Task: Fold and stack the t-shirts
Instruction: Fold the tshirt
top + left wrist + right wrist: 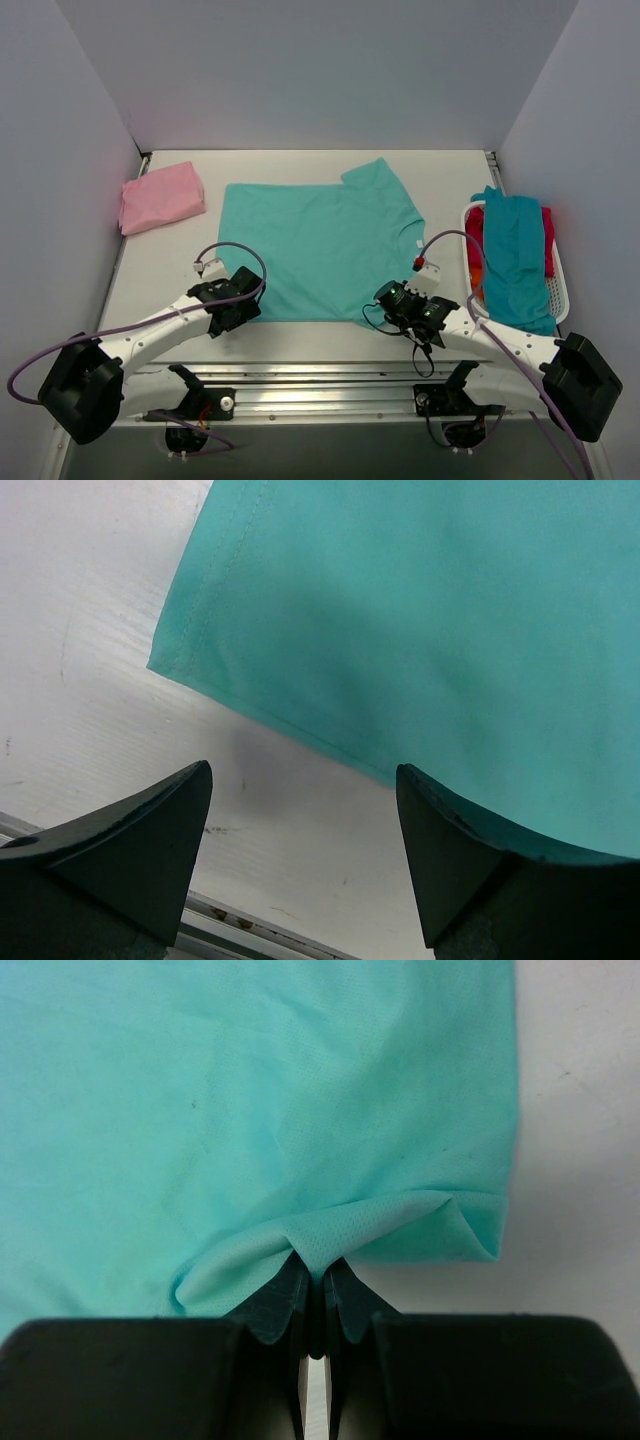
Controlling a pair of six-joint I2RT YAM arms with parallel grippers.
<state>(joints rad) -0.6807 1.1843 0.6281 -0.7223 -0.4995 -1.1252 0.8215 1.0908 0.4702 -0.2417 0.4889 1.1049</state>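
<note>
A mint-teal t-shirt (318, 240) lies spread flat in the middle of the table. My right gripper (384, 297) is shut on its near hem by the right corner; the cloth (330, 1230) bunches up at my closed jaws (318, 1278). My left gripper (243, 312) is open and empty just short of the shirt's near left corner (160, 665), its fingers (150, 825) over bare table. A folded light pink t-shirt (160, 196) lies at the far left. A darker teal-blue t-shirt (515, 260) drapes over red and orange ones (476, 240) in the basket.
A white plastic basket (560, 285) stands at the right edge of the table. Grey walls close in the table on three sides. A metal rail (320, 385) runs along the near edge by the arm bases.
</note>
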